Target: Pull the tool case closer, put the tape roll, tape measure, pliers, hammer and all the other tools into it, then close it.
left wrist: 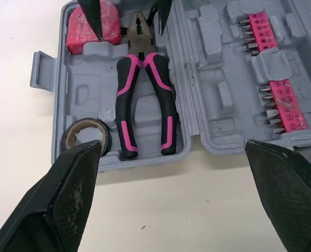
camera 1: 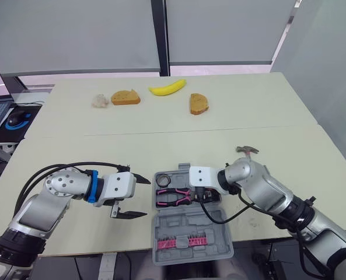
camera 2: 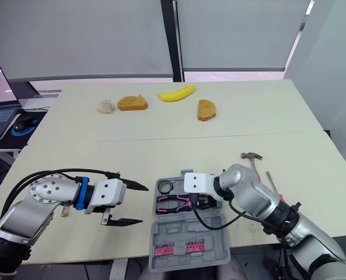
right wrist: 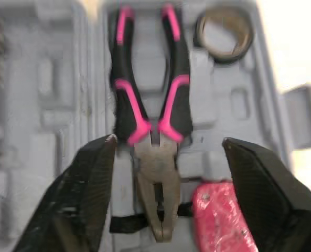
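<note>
Tool case [camera 1: 187, 224] open at the near edge of the bench [camera 1: 161, 122], pliers [camera 1: 173, 197], tape roll [camera 1: 163, 178] and tape measure [left wrist: 92, 26] bedded in, hammer [camera 1: 247, 150] out on the bench beyond (closing not yet done), left end effector [camera 1: 147, 197] beside it and right end effector [right wrist: 168, 142] over the pliers both spread wide, empty.

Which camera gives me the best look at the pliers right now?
Left wrist view: the pliers lie whole in the tool case, head to handle ends. The right wrist view shows them between the right gripper's open fingers. The eye views show them from afar, head end by that gripper.
</note>
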{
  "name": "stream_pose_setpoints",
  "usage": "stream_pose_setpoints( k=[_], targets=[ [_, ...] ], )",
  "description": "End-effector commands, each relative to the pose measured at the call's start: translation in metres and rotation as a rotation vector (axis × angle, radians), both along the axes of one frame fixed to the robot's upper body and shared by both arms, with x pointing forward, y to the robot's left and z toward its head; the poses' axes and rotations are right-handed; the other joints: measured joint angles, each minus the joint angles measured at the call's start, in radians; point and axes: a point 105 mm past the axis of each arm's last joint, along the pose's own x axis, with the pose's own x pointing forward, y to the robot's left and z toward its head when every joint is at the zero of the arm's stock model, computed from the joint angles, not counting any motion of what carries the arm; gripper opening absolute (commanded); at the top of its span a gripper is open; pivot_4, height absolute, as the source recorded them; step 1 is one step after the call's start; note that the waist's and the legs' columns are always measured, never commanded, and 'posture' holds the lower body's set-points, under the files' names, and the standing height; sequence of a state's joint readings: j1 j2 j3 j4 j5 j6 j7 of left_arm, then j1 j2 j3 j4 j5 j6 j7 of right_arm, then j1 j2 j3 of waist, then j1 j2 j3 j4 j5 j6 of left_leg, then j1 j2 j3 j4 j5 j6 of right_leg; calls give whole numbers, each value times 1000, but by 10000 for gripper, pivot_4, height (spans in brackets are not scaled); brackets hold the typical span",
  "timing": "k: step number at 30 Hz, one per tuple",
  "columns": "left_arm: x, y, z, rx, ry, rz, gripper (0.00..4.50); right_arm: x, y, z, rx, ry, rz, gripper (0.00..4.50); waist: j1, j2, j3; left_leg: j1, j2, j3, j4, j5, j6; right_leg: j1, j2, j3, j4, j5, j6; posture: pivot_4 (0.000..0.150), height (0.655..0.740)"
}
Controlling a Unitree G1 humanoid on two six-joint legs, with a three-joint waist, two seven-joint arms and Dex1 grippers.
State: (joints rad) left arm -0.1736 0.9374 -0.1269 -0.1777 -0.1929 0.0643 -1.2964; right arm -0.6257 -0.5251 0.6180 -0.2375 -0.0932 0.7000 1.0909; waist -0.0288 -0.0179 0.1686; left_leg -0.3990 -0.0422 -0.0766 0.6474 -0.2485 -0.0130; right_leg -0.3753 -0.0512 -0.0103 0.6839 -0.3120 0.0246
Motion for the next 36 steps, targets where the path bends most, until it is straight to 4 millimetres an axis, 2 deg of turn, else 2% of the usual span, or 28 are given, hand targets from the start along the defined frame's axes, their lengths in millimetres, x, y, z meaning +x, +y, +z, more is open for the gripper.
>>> stream_pose_setpoints(
  k=[1,5,9,16,21,30,33,36],
  targets=[
    [1,-3,5,-7,-25,-5,45000,0,14,27,111,-70,46,33260,0,0,0,0,0,0,0,0,0,0,0,0,0,0,0,1500,7400],
    [1,-2,6,-9,-25,-1,45000,6,28,20,187,-82,37,24874,-1,0,0,1,0,0,0,0,0,0,0,0,0,0,0,1500,7400],
    [2,-3,7,-18,-28,4,45000,10,33,5,191,-110,50,15135,0,0,0,0,0,1,0,0,0,0,0,0,0,0,0,1500,7400],
    [2,-4,8,-28,-32,15,45000,14,34,-21,154,-74,43,1148,-1,0,0,0,0,1,0,0,0,-1,0,0,2,0,0,1500,7400],
    [1,-6,8,-37,-30,17,45000,19,25,-42,88,-60,17,268,-1,0,0,1,0,1,0,0,0,-1,0,0,2,0,0,1500,7400],
    [2,-6,6,-48,-31,31,45000,12,13,-73,-36,-32,51,268,0,0,-1,3,0,1,0,0,0,1,0,1,4,0,0,1500,7400],
    [3,-2,6,-64,-31,62,45000,14,17,-62,24,-70,53,268,0,0,-1,5,0,1,0,0,0,2,0,1,4,0,0,1500,7400],
    [3,3,6,-110,-25,105,45000,14,29,-29,186,-133,67,268,0,0,-1,6,0,1,0,0,0,2,0,1,4,0,0,1500,7400]
  ],
)
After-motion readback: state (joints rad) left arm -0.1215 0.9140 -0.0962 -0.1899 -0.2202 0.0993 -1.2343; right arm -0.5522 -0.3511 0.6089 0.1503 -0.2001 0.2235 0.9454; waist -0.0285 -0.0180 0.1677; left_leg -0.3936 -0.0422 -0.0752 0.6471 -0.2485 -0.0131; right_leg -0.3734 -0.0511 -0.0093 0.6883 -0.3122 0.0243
